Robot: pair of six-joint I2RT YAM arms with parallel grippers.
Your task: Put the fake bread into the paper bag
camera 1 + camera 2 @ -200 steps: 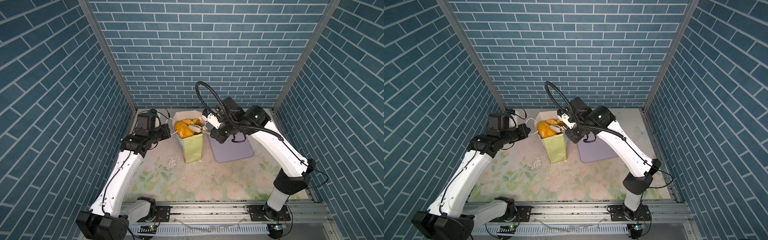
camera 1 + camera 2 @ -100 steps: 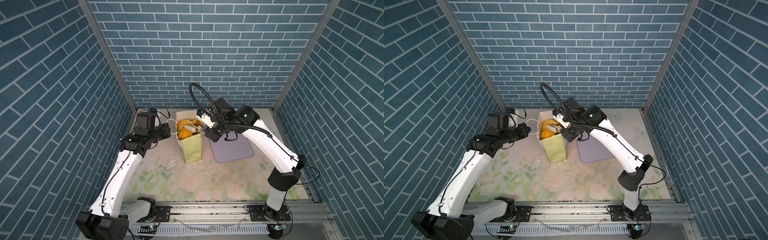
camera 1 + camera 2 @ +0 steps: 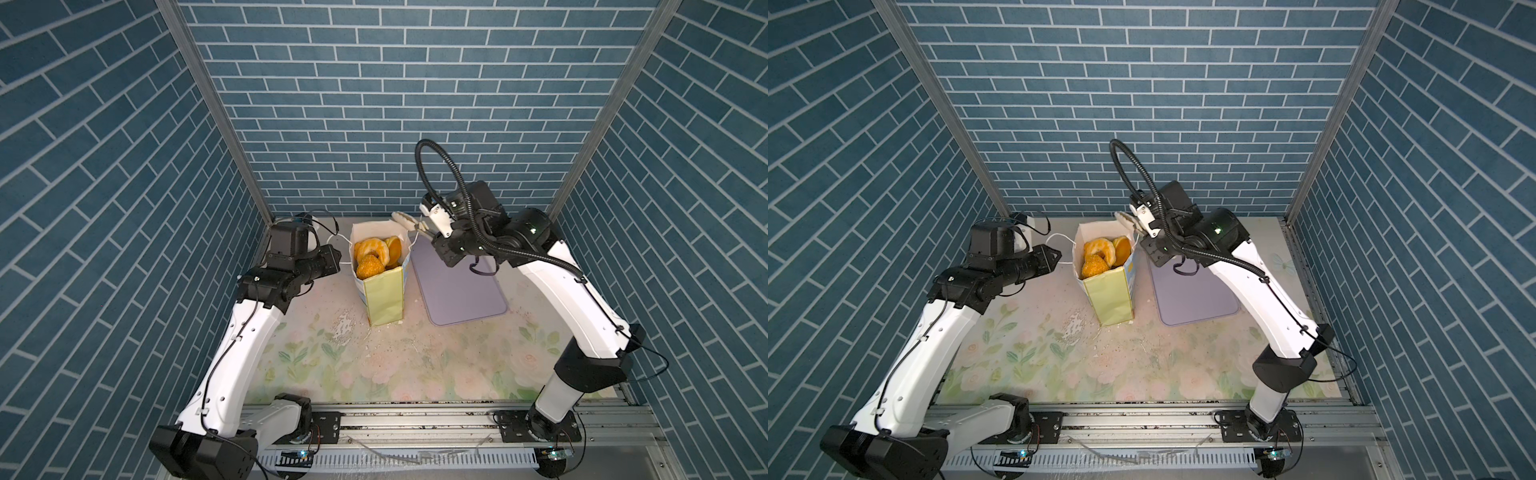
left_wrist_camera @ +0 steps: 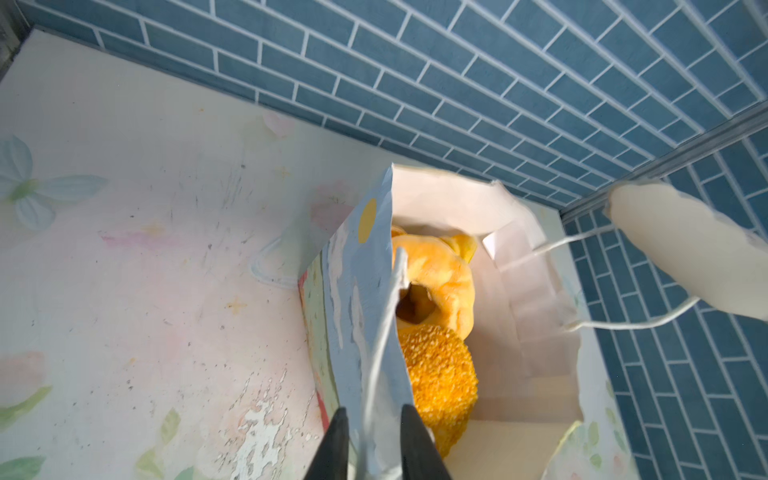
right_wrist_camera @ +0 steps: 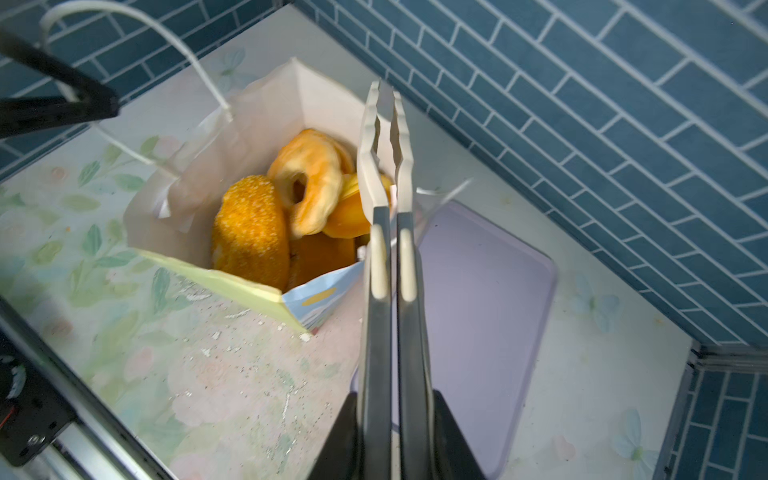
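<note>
tabletop (image 3: 374, 374): floral, carrying the bag and tray; crumbs are lying about, no bread is showing on it.
tray (image 3: 461, 286): lilac, lying just beside the bag on the right arm's side, bare.
bag (image 3: 384, 299): standing upright mid-tabletop, mouth gaping.
bread (image 3: 368, 266): sitting inside the bag, piled close to the rim; doughnut (image 5: 320, 166) is leaning against the seeded bun (image 5: 249, 232).
tongs (image 5: 386, 187): hanging over the bag's far rim, tips pressed together, carrying nothing.
right gripper (image 5: 395, 399): jaws are clamping the tongs' grey handles.
left gripper (image 4: 374, 415): jaws are standing a little apart, straddling the bag's left handle cord (image 4: 386, 316); not visibly pinching it.
step: loading is looking finished, since every piece in view is in the bag; the arms seem to be at the let-go stage.
next move: calling for the tongs to lift clear of the rim and the left jaws to back off without snagging the cord or tipping the bag.
risk: the top pieces are riding high, so a nudge could be spilling them.
</note>
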